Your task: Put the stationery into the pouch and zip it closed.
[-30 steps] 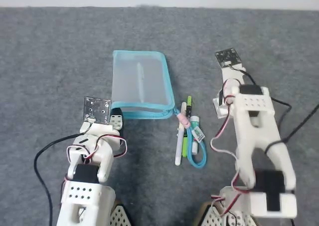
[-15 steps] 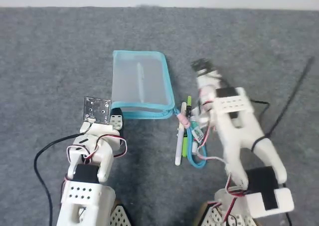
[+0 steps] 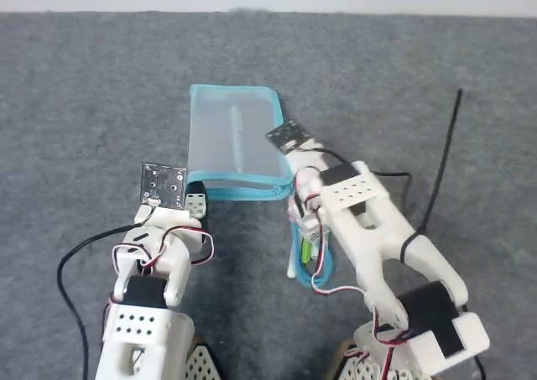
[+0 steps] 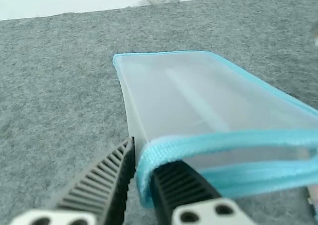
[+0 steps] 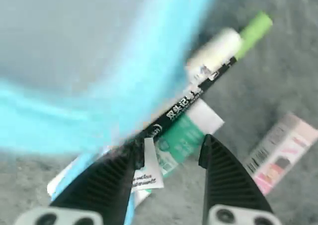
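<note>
The left pincer (image 4: 145, 160) pinches the pouch (image 4: 198, 101) rim tight, likely steadying its mouth for loading, while the right pincer (image 5: 169, 153) hangs half-open and empty over the pens (image 5: 208, 81).

Two white-shelled arms with black servos and exposed wiring.
The left arm (image 3: 155, 271) and right arm (image 3: 377, 237) have white shells with grids of small holes, black servo blocks, and red, white and black wire loops at the joints. A black cable (image 3: 71, 288) runs beside each. A square board (image 3: 164, 184) tops each wrist. The left gripper (image 4: 143, 158) has black ribbed fingers (image 4: 102, 183) on white bases with screw holes.
</note>
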